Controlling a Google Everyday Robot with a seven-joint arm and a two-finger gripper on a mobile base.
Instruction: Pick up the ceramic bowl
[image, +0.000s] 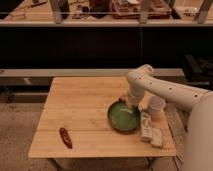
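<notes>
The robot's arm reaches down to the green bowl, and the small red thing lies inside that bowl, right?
Not quite. The gripper is down at the far rim of the green bowl, but the small red thing lies on the wooden table near its front edge, well apart from the bowl, as the camera view shows.
</notes>
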